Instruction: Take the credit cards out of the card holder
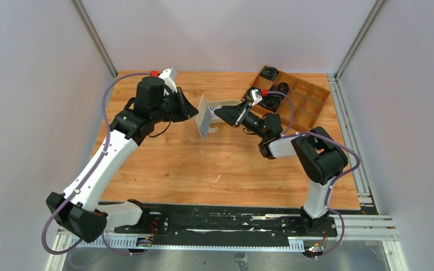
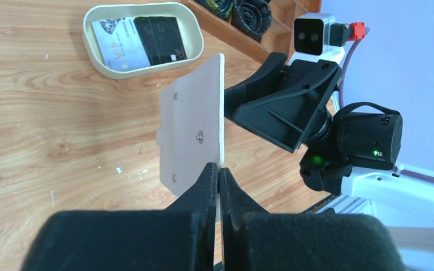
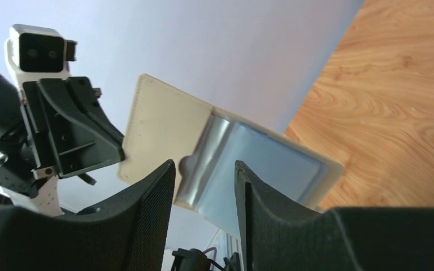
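The card holder [image 1: 204, 116], a beige wallet, hangs open and upright above the table. My left gripper [image 2: 218, 168] is shut on its left edge. In the left wrist view I see its beige outer face [image 2: 195, 124] with the small snap tab. Its pale grey-blue inner sleeve [image 3: 265, 169] faces the right wrist camera. My right gripper [image 3: 204, 169] is open, its fingers on either side of the sleeve's near edge. Two credit cards, one white [image 2: 118, 36] and one black [image 2: 158, 36], lie flat in the oval beige tray [image 2: 99, 65].
The oval tray [image 1: 229, 104] sits just behind the right gripper [image 1: 219, 113]. A wooden compartment box [image 1: 299, 101] with black cable coils stands at the back right. Grey walls close in the table on three sides.
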Available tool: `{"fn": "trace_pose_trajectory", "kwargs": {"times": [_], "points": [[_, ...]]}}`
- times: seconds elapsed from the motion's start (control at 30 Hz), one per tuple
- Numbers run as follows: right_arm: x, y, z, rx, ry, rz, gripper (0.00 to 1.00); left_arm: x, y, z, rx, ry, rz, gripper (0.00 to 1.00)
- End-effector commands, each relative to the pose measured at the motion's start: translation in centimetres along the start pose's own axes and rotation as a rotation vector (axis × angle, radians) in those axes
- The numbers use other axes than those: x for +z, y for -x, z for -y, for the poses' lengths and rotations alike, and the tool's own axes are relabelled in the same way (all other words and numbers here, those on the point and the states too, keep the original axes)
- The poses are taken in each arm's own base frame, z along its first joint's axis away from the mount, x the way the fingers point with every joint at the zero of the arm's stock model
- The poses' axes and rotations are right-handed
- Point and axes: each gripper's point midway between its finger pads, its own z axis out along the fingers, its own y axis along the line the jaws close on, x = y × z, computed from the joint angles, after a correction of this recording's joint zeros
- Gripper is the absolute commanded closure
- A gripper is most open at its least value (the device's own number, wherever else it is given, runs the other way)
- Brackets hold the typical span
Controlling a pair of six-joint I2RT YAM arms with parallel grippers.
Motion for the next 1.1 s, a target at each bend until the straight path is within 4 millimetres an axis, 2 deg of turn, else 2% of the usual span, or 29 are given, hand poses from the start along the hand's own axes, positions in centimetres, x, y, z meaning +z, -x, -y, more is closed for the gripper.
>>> {"fn": "trace_pose_trajectory", "kwargs": {"times": [0.0,0.07,0.13,0.27,0.4,0.63,0.9,0.97,1.07], "points": [[0.5,1.0,-4.3,-0.062,0.153,-0.003,0.53,-0.3,0.8,1.1,0.018,-0.044,-0.007,1.00],[0.6,0.7,-3.6,-0.047,0.141,-0.023,0.52,-0.1,0.7,1.1,0.014,-0.048,-0.008,1.00],[0.4,0.1,-2.1,-0.021,0.111,-0.038,0.53,0.0,0.7,1.2,0.012,-0.052,-0.008,1.00],[-0.9,-0.9,0.9,0.004,0.034,-0.034,0.51,-0.3,1.3,1.3,0.011,-0.054,0.008,1.00],[-1.8,-1.3,2.8,-0.008,-0.009,-0.041,0.49,-0.9,1.9,1.4,0.009,-0.058,0.027,1.00],[-2.3,-1.2,4.1,-0.013,-0.030,-0.056,0.44,-1.5,2.3,2.2,-0.014,-0.109,0.041,1.00],[-1.3,-1.7,4.8,-0.003,-0.001,-0.122,0.37,-1.9,2.9,3.6,-0.047,-0.173,0.054,1.00],[-1.0,-1.7,4.4,-0.015,0.015,-0.135,0.37,-2.1,3.0,3.9,-0.050,-0.182,0.055,1.00],[-0.8,-1.3,2.8,-0.069,0.057,-0.143,0.37,-2.1,2.9,3.9,-0.053,-0.183,0.053,1.00]]}}
